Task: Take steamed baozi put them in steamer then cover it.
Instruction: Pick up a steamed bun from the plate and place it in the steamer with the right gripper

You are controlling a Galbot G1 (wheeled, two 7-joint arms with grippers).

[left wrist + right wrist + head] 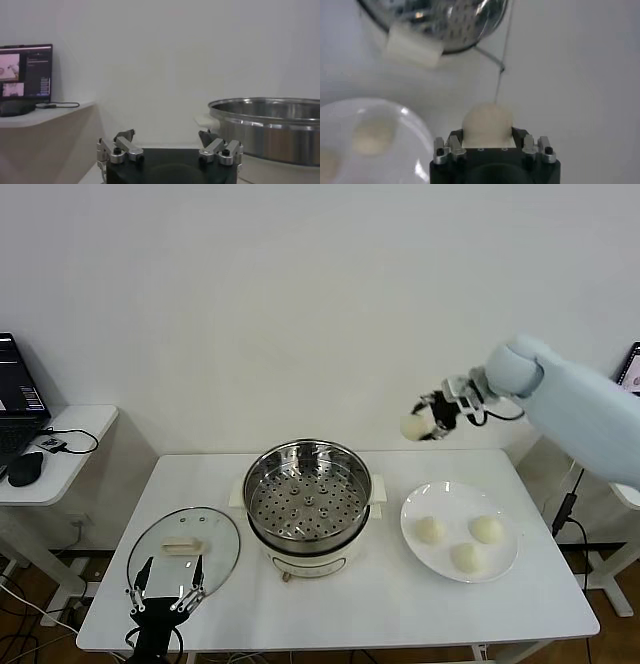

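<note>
My right gripper (425, 425) is raised in the air behind the white plate (505, 567), to the right of the steamer (308, 504), and is shut on one cream-white baozi (411, 426). In the right wrist view that baozi (487, 124) sits between the jaws, to the right of the plate (415, 135). Three more baozi (430, 530) (487, 529) (466, 557) lie on the plate. The steamer is a shiny steel pot with an empty perforated tray inside, on a cream base. My left gripper (167, 588) is held open above the table's front left, beside the glass lid (184, 546).
The glass lid with its cream handle lies flat on the table left of the steamer. A side table (60, 446) with a laptop, a mouse and cables stands at the far left. In the left wrist view the steamer wall (270, 127) is close by.
</note>
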